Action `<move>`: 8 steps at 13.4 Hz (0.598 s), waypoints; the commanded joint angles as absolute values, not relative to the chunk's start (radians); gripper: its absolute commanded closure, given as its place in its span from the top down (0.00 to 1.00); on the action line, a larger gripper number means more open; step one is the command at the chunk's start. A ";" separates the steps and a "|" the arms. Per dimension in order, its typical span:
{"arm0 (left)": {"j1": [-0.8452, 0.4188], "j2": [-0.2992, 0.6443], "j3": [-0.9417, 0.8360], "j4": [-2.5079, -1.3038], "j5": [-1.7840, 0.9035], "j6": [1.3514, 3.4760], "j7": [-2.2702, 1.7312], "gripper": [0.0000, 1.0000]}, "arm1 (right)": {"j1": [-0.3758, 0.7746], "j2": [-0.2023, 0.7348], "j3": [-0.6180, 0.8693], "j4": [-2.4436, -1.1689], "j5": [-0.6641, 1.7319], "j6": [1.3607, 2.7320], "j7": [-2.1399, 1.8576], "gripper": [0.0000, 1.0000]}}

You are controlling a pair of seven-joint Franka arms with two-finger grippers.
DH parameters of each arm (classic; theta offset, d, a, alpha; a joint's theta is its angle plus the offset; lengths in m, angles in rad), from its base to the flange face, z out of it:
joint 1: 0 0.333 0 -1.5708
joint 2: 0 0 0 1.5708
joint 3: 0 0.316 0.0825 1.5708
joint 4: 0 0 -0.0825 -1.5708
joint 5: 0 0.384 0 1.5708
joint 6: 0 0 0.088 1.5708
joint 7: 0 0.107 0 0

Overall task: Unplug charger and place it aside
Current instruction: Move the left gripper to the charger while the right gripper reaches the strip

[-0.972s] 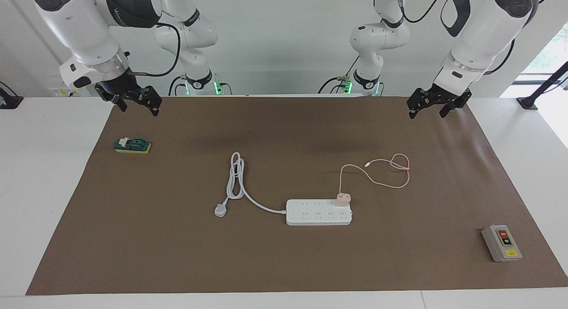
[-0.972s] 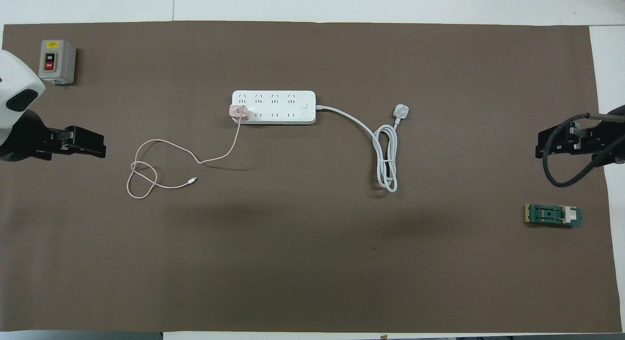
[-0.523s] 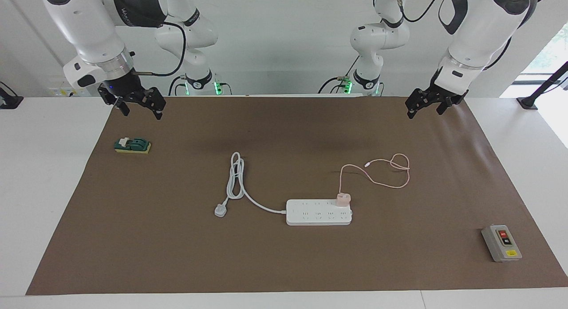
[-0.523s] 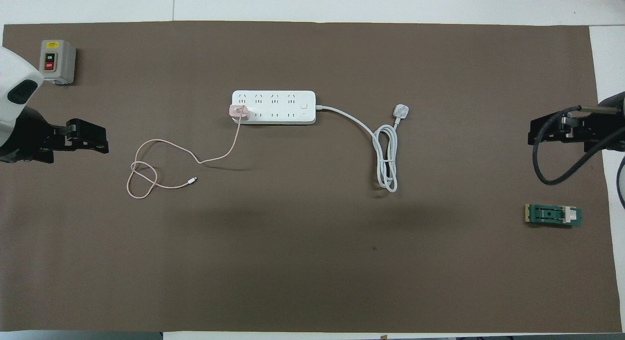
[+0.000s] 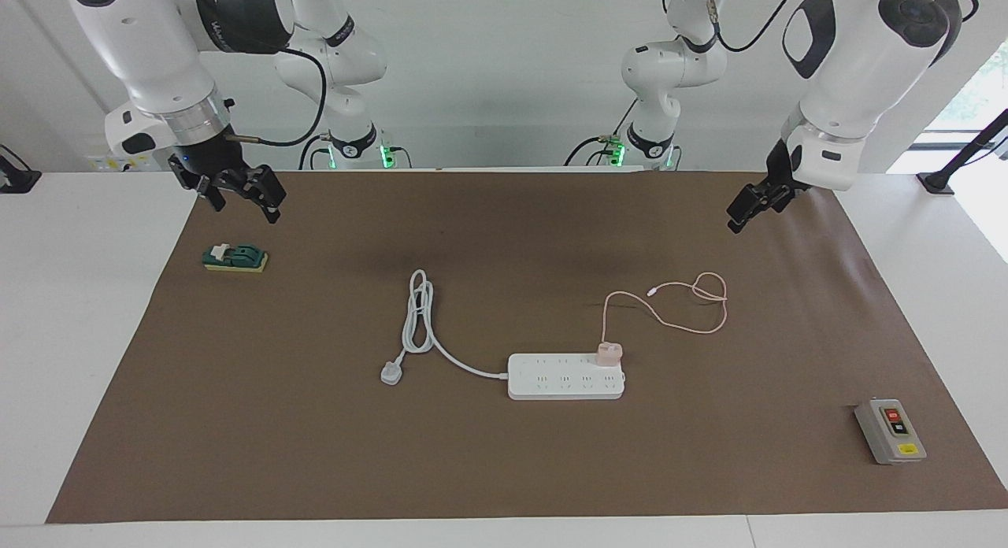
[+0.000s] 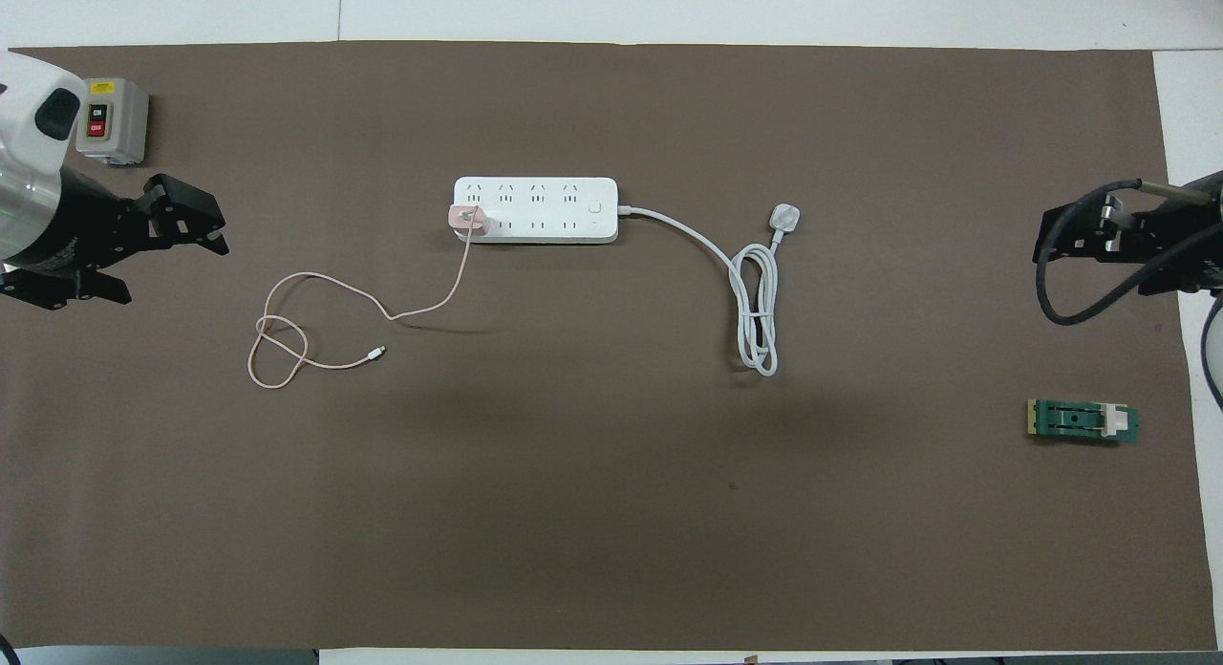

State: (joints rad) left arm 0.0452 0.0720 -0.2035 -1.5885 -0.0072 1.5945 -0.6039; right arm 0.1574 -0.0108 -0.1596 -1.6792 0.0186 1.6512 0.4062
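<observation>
Plugged into the power strip (image 5: pixel 565 376), the charger (image 5: pixel 609 353) is flanked by its looped cable (image 5: pixel 693 304) — left gripper (image 5: pixel 744 209) and right gripper (image 5: pixel 236 192) are held open above the bench (image 5: pixel 504 469), well apart.

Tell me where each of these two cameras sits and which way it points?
Facing view: high across the table, looking at the robots; both arms show in part, left gripper and right gripper raised over the brown mat.
Overhead view: above the robots' end, looking steeply down; only the grippers and wrists show.
Shared: the pink charger plugged into the white power strip.
</observation>
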 commanded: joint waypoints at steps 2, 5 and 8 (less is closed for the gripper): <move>-0.050 0.168 -0.201 -1.534 0.012 1.603 -0.977 1.00 | 0.164 0.038 -0.153 -1.686 0.129 1.643 0.844 1.00; -0.121 0.291 -0.199 -1.422 0.017 1.667 -1.297 1.00 | 0.202 0.073 -0.153 -1.690 0.162 1.670 1.018 1.00; -0.153 0.386 -0.196 -1.365 0.058 1.753 -1.480 1.00 | 0.209 0.136 -0.153 -1.704 0.333 1.744 1.413 1.00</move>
State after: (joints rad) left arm -0.1299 0.3303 -0.2085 -1.4276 0.0291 1.7167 -1.3912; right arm 0.2085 0.1052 -0.1555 -1.6879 0.2641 1.6950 1.2314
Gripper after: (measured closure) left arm 0.000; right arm 0.000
